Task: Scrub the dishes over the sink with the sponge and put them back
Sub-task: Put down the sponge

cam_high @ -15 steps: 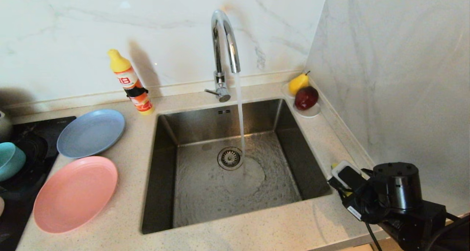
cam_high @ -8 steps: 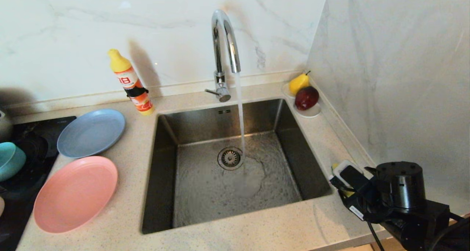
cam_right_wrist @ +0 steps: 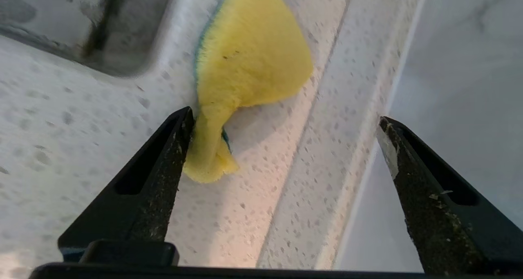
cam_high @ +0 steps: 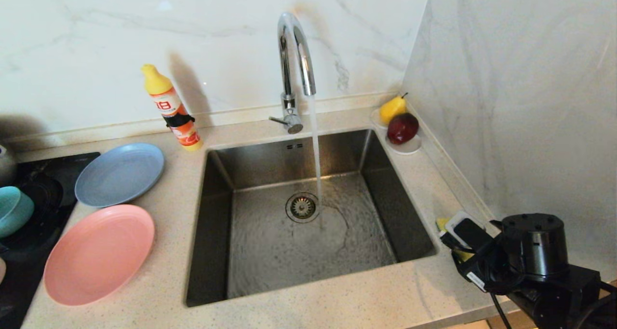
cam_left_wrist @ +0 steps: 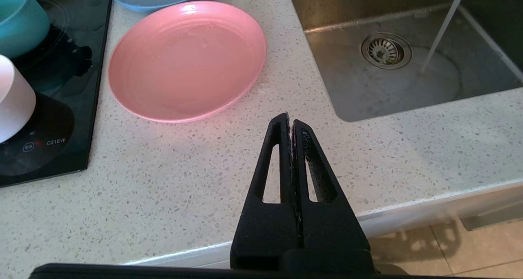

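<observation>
right end effector [cam_right_wrist: 284, 126]: spread wide, empty | sponge [cam_right_wrist: 249, 62]: on counter, tail touching one finger, body just beyond

This is a home kitchen. There is a steel sink [cam_high: 308, 213] with running tap [cam_high: 294, 69] in a speckled stone counter [cam_high: 337, 309], marble walls, a black induction hob [cam_left_wrist: 45, 140] and a dish soap bottle [cam_high: 171, 107].

Head view high above sink [cam_high: 308, 223]; wrist views low, close over countertop [cam_left_wrist: 163, 181], left sharing sink.
</observation>
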Tool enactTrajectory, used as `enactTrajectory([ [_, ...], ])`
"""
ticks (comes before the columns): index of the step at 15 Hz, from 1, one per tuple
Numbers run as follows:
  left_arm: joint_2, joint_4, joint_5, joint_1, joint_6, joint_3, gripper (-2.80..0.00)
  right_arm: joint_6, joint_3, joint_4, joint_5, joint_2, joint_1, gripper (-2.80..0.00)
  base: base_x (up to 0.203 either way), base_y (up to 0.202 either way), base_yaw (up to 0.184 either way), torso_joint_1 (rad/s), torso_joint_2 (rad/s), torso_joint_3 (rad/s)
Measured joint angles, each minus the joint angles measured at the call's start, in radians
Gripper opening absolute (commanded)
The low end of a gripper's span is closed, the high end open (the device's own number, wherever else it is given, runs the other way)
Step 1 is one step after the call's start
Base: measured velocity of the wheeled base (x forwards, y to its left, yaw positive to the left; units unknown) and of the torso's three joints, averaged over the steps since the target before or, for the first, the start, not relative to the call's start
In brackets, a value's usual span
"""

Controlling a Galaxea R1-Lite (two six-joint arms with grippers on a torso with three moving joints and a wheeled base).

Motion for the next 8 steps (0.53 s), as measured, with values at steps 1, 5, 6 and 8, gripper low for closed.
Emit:
enactTrajectory([
  [1,0.000,0.000,0.000,0.000,0.000,0.000,-2.80,0.001,-0.002,0.000,0.000,-0.001,-0.001,0.00,0.000,0.000,0.000,0.000,0.00,0.000],
  [5,0.000,0.000,0.000,0.000,0.000,0.000,-2.80,0.013,-0.006,-0.007,0.006,-0.019,0.004,0.00,0.000,0.000,0.000,0.000,0.00,0.000],
  [6,0.000,0.000,0.000,0.000,0.000,0.000,-2.80,0.012,-0.005,-0.008,0.008,-0.027,0.007,0.00,0.000,0.000,0.000,0.000,0.00,0.000],
  [8,0.000,0.000,0.000,0.000,0.000,0.000,-2.80,0.011,-0.003,-0.010,0.010,-0.044,0.016,0.00,0.000,0.000,0.000,0.000,0.00,0.000],
])
